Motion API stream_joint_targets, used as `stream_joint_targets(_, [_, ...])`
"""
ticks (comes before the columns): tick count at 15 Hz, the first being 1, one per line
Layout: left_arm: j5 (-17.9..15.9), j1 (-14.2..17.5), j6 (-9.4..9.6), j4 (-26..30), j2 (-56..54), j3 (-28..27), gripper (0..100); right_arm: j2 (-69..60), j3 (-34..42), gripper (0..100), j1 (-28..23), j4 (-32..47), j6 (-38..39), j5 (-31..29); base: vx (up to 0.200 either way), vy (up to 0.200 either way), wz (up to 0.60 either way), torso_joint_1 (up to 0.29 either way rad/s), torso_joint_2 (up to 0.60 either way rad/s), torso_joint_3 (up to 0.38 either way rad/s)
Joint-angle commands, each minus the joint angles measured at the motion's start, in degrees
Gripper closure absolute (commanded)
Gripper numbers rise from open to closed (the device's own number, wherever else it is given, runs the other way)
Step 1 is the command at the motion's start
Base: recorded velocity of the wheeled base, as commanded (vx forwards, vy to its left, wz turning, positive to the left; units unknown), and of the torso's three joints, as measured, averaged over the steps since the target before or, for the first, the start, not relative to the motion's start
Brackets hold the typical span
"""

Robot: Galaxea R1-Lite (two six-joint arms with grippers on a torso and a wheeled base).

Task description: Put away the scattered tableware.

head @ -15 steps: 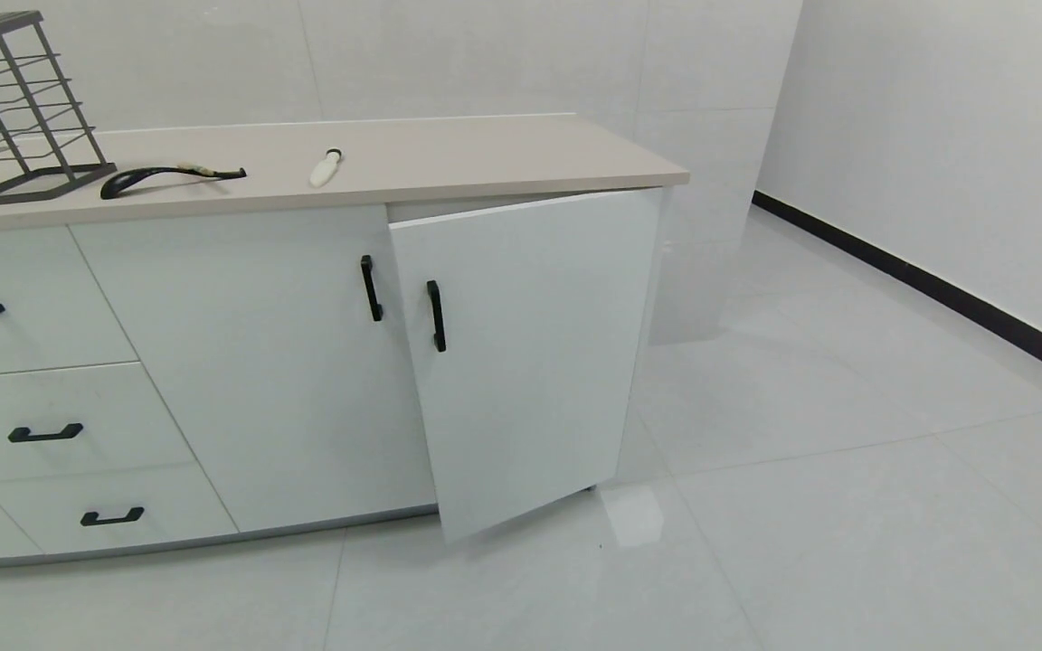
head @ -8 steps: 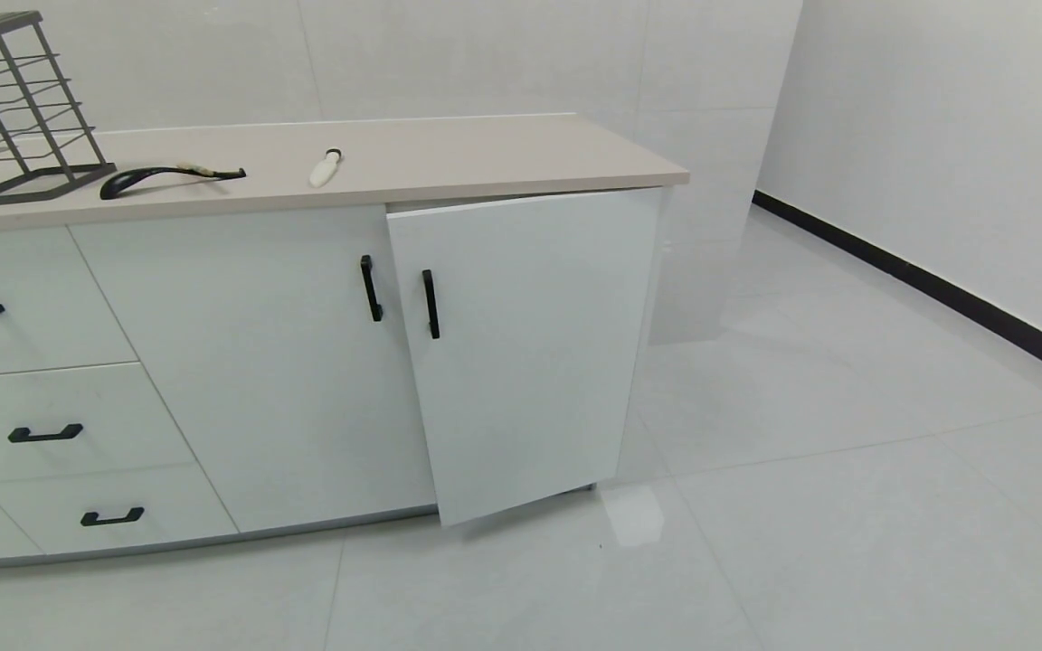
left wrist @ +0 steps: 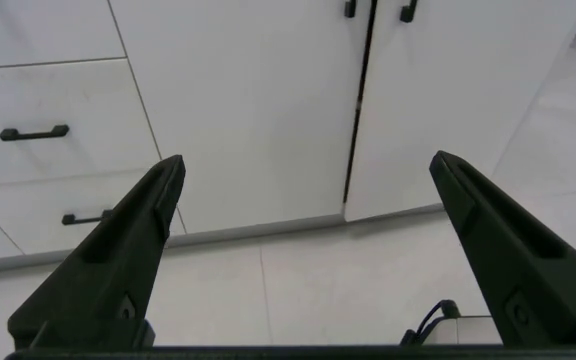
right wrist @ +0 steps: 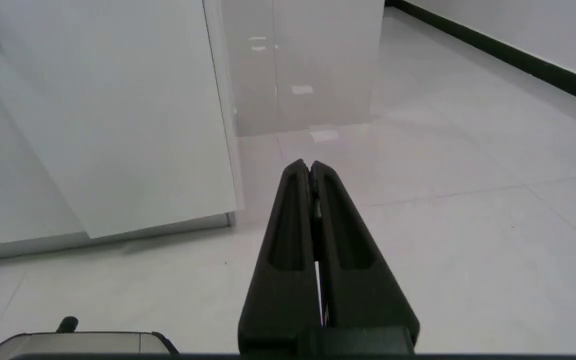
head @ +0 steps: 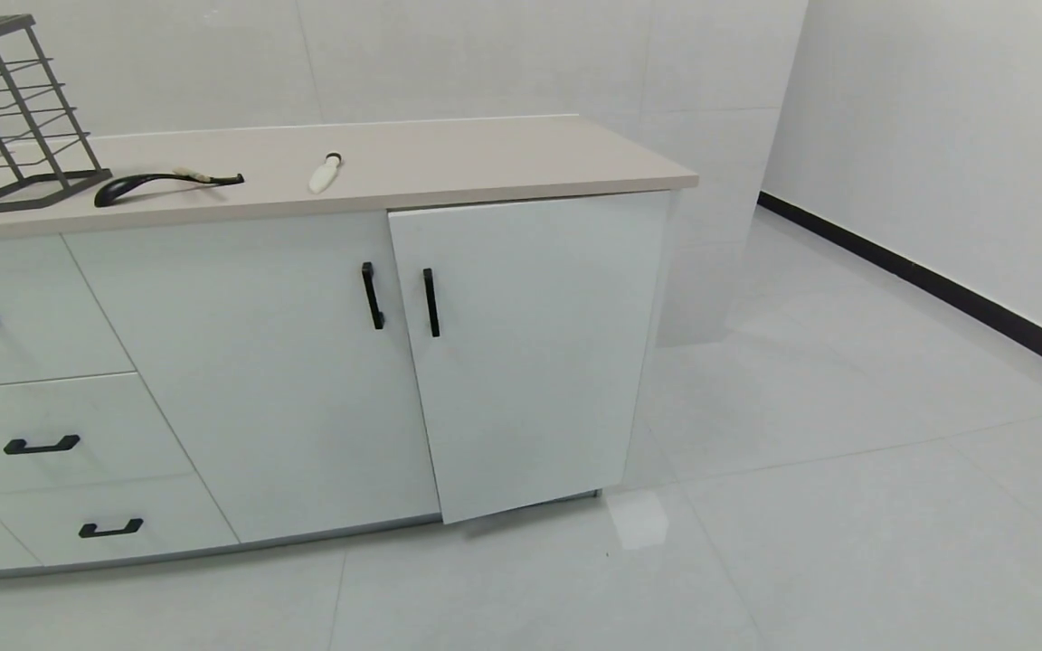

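Ahead of both claws, scattered tableware waits on top of a shut-up cabinet.

Facing the left claw (left wrist: 308, 165), whose jaws stand wide apart with nothing between them, is the long white cabinet with a beige countertop (head: 250, 389). Its white right-hand door with a black bar handle (head: 530, 362), on the side of the right claw (right wrist: 311, 172), sits all but flush. That right claw is pressed closed and empty, likely just parked. Well above and beyond both claws, on the countertop, the black wire rack (head: 10, 108) stands upright over on the left claw's side. It is probably meant to take the black curved ladle (head: 159, 183) lying just beside it and the small white utensil with a black tip (head: 325, 172) lying farther along, neither yet collected.
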Motion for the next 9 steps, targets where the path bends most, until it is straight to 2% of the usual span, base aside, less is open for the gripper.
stream_joint_targets(1, [0.0, 0.0, 0.00, 0.0, 0.0, 0.0, 0, 0.2, 0.0, 100, 0.0, 0.0, 0.0, 0.0, 0.200, 0.200, 0.00, 0.012, 0.00, -0.007])
stream_joint_targets(5, [0.0, 0.0, 0.00, 0.0, 0.0, 0.0, 0, 0.2, 0.0, 100, 0.0, 0.0, 0.0, 0.0, 0.200, 0.200, 0.00, 0.000, 0.00, 0.001])
stream_joint_targets(7, [0.0, 0.0, 0.08, 0.0, 0.0, 0.0, 0, 0.2, -0.1, 100, 0.0, 0.0, 0.1, 0.0, 0.000, 0.000, 0.00, 0.000, 0.00, 0.000])
stream_joint_targets(9, [-0.1, 0.0, 0.26, 0.0, 0.0, 0.0, 0, 0.2, -0.1, 100, 0.0, 0.0, 0.1, 0.0, 0.000, 0.000, 0.60, 0.010, 0.01, -0.002])
